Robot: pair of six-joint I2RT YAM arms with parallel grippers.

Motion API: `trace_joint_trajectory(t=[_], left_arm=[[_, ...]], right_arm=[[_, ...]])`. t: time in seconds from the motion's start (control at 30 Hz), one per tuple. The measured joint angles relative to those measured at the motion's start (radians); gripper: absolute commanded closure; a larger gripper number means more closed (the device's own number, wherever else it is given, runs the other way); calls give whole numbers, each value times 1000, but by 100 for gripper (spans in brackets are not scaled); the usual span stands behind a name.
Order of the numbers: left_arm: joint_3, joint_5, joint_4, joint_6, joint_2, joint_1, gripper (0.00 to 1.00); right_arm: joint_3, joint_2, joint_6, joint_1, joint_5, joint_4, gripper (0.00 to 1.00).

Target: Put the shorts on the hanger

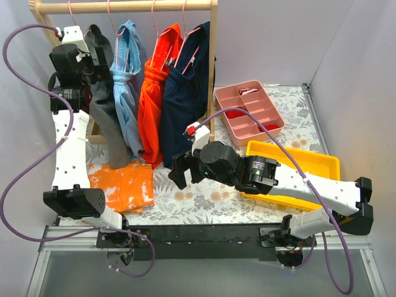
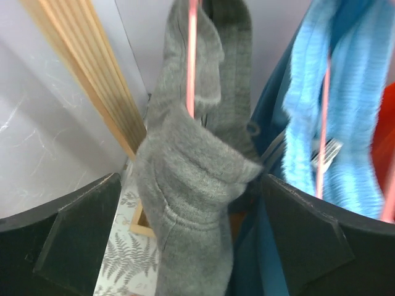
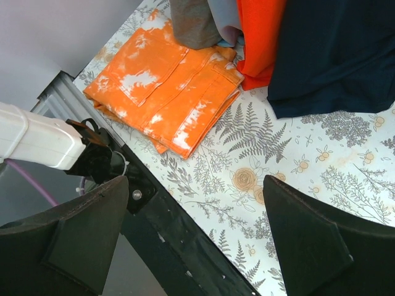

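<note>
The dark grey shorts [image 1: 104, 111] hang draped over a pink wire hanger [image 1: 72, 15] at the left end of the wooden rail. In the left wrist view the shorts [image 2: 197, 203] hang over the hanger's pink wire [image 2: 192, 61]. My left gripper [image 1: 98, 65] is raised beside the shorts. Its jaws [image 2: 191, 185] are wide open, one on either side of the fabric, not pressing it. My right gripper [image 1: 177, 170] is open and empty above the table [image 3: 196, 185], near the middle.
Light blue shorts [image 1: 127, 80], an orange garment [image 1: 153, 86] and a navy garment [image 1: 189, 86] hang on the wooden rail frame [image 1: 124, 7]. An orange white-blotched garment [image 1: 122, 185] lies folded on the floral table. A pink divided tray [image 1: 249, 110] and a yellow bin [image 1: 297, 170] stand on the right.
</note>
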Motion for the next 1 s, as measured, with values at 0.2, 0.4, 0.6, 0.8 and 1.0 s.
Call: trace_joint_trajectory(t=[0.2, 0.4, 0.6, 0.8, 1.0], left_arm=[[177, 41, -52, -75, 0, 1, 2], [227, 192, -74, -166, -50, 0, 2], [226, 339, -62, -248, -121, -141, 2], [185, 194, -49, -233, -104, -646, 2], [-123, 28, 16, -261, -103, -933, 2]], right_arm=[[0, 0, 0, -2, 5, -11, 3], [0, 0, -1, -2, 42, -14, 3], [-45, -53, 16, -2, 165, -17, 2], [-203, -197, 75, -66, 261, -46, 1], [-434, -401, 183, -203, 304, -93, 2]])
